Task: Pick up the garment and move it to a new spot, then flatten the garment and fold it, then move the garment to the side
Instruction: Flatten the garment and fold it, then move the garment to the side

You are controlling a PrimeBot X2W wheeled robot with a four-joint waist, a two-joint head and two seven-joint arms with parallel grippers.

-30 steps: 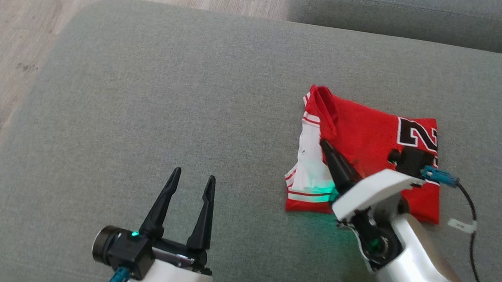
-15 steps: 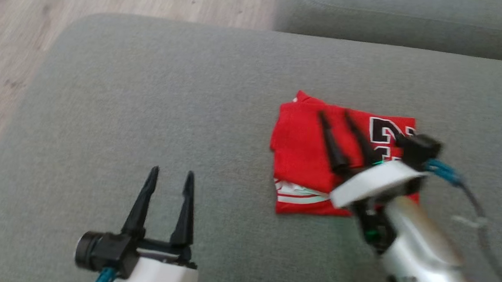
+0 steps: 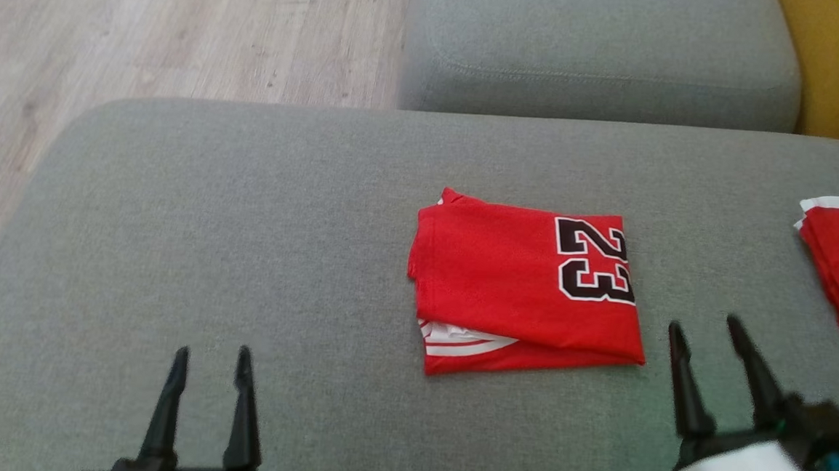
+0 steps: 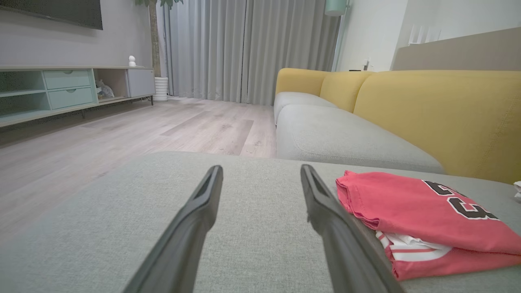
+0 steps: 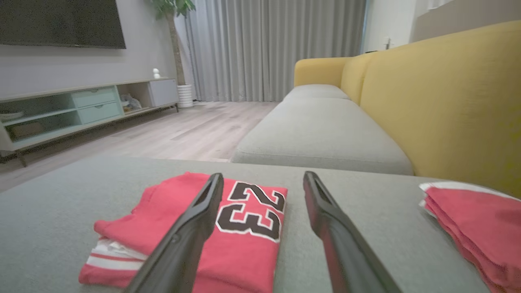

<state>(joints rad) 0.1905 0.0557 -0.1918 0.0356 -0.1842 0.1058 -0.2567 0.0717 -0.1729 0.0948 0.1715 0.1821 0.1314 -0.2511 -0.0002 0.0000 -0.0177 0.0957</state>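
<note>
Place: a home, the living room.
Seating: long sofa [image 5: 439, 101] with a yellow back and grey seats.
Screen: dark TV [image 5: 61, 22] on the wall.
Storage: low cabinet [image 5: 93, 103] below it, with pale green drawers and open shelves.
Window side: grey floor-length curtains [image 5: 276, 49], with a potted plant [image 5: 175, 36] beside them.
Underfoot: pale wood floor [image 5: 203, 130].
Laundry: folded red garment [image 3: 519, 271] lying on a grey seat.

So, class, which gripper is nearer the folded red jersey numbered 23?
Right. The right gripper is just off the near right corner of the jersey; the left gripper is far off to its left.
</note>
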